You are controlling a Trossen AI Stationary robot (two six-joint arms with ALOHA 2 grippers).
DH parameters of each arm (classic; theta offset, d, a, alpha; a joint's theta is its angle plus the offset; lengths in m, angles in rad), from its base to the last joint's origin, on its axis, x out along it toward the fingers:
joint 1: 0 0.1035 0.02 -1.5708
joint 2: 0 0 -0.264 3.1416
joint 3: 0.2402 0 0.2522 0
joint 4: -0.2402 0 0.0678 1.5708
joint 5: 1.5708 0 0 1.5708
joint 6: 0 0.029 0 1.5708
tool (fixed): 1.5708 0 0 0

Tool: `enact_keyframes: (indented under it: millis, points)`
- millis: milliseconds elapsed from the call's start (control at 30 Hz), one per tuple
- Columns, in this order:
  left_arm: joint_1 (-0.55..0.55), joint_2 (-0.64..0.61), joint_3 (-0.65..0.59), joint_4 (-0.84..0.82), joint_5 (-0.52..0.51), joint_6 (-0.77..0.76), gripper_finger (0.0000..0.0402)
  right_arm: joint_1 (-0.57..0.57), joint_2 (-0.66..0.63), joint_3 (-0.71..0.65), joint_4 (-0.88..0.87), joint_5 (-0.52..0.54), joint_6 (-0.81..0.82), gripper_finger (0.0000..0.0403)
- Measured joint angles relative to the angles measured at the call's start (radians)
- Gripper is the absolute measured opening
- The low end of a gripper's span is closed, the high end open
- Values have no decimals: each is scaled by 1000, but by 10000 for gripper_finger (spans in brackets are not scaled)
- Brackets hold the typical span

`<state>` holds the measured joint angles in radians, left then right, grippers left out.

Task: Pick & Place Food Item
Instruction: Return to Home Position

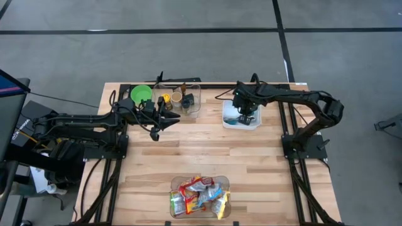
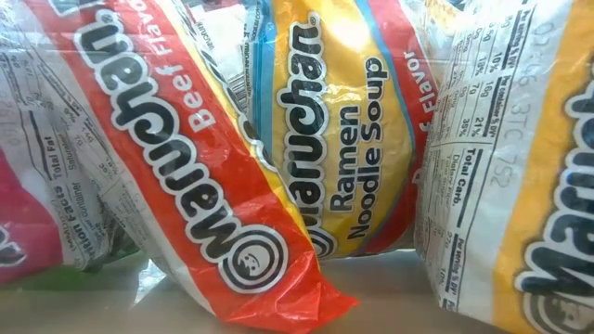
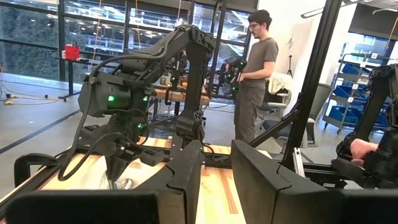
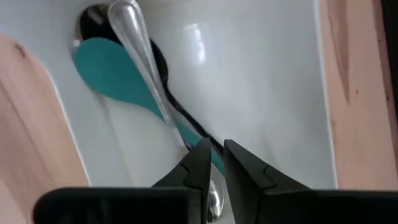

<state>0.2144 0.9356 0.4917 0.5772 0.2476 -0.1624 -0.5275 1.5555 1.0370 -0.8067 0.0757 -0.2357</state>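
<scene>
Although the fingers (image 4: 198, 163) of the right gripper (image 4: 214, 163) are parted by only a narrow gap, nothing is seen to be clamped between them. Just beyond the tips, the silver spoon (image 4: 134, 37) is laid across the teal-blue baby spoon (image 4: 115, 78) and the black spoon (image 4: 160, 65), all three resting inside the white bin (image 4: 261, 93). In the high view this bin is found at the upper right of the wooden table (image 1: 207, 150), with the right arm reached in over it from the right edge. The left gripper (image 1: 157, 130) is held over bare wood left of centre, its fingers spread and empty, close below a green bowl (image 1: 141, 94) and a clear container (image 1: 188, 94) of small items. At the lower centre of that frame the ramen packets (image 1: 200, 196) are gathered in a clear tub (image 1: 173, 183), well apart from both grippers. With the spoons delivered, the step in hand is judged to be the withdrawal to home. A straight lift is called for first, so that the bin wall and the spoon handles are cleared before the right arm is folded back toward its base.
</scene>
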Motion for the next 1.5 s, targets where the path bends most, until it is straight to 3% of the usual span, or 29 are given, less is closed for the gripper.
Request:
enact_keyframes:
  millis: [300, 567, 900, 1500]
  points:
    - [0, 0, 0, 0, 0, 0, 85, 5, 0, 23, -2, -13, -59, 38]
    - [0, 0, 0, 0, 0, 0, 85, 11, -74, 130, 1, -205, -63, 38]
    - [0, 0, 0, 8, 0, 0, 85, 10, -323, 227, -1, -235, -81, 38]
    - [0, 0, 0, 7, 0, 0, 85, 10, -679, 231, -32, -235, 16, 38]
